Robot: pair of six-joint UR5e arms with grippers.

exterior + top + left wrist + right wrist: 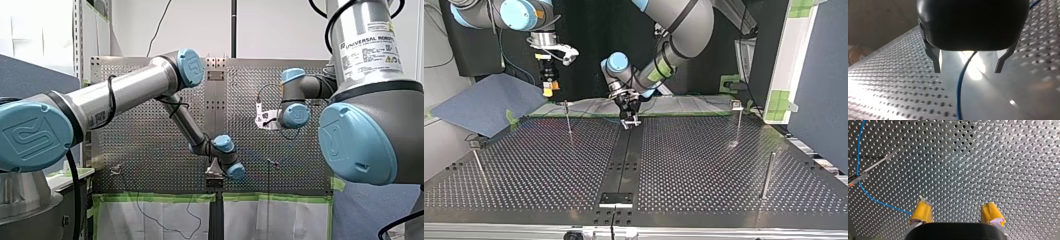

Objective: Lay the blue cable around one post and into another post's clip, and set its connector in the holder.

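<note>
In the left wrist view the thin blue cable [959,87] runs over the plate between my left gripper's [967,72] metal fingers [936,61], which stand wide apart and do not touch it. That gripper [629,119] hangs low over the table's middle strip at the far edge in the top view. My right gripper [957,213] is open, with yellow pads [922,212] and nothing between them. It hovers high [549,86] at the top view's left. The cable [858,167] bends past a lying-looking post [874,165] and ends beside one pad. No connector is visible.
Thin posts stand on the perforated table [704,165]: one [568,119] far left, one [478,165] near left, one with a clip [738,122] far right, one [768,175] near right. A black-and-white holder [616,199] sits at the near edge's middle.
</note>
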